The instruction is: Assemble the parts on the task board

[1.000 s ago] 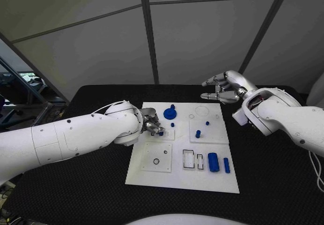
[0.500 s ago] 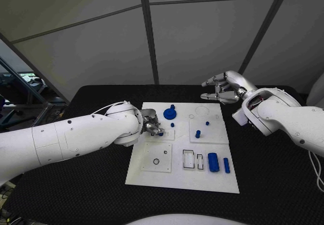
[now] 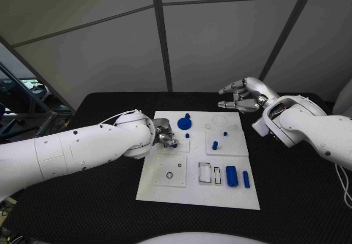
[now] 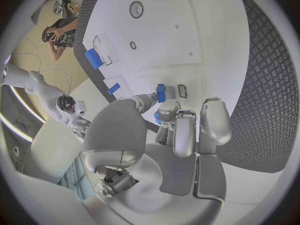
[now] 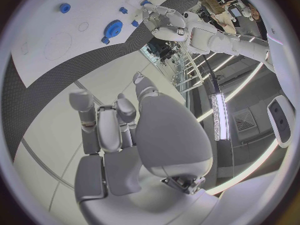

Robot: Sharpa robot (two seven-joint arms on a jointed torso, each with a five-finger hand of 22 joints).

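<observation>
The white task board (image 3: 187,190) lies mid-table. My left hand (image 3: 166,136) hovers low over its left middle plate, pinching a small blue part (image 3: 174,145) between thumb and fingertips; the left wrist view shows the same blue part (image 4: 160,92) at the fingertips (image 4: 169,110) of that hand (image 4: 178,135), just above the board (image 4: 187,30). My right hand (image 3: 242,97) hangs beyond the board's far right corner with fingers apart and nothing in them. A blue gear (image 3: 184,122), blue pegs (image 3: 215,145) and a blue cylinder (image 3: 232,175) rest on the board.
White rectangular inserts (image 3: 205,172) and a shorter blue bar (image 3: 246,179) lie near the cylinder. A small black ring (image 3: 170,175) sits on the near left plate. The right wrist view shows my right hand (image 5: 125,130), the board (image 5: 56,40) and the gear (image 5: 113,27). Black table (image 3: 293,193) surrounds the board.
</observation>
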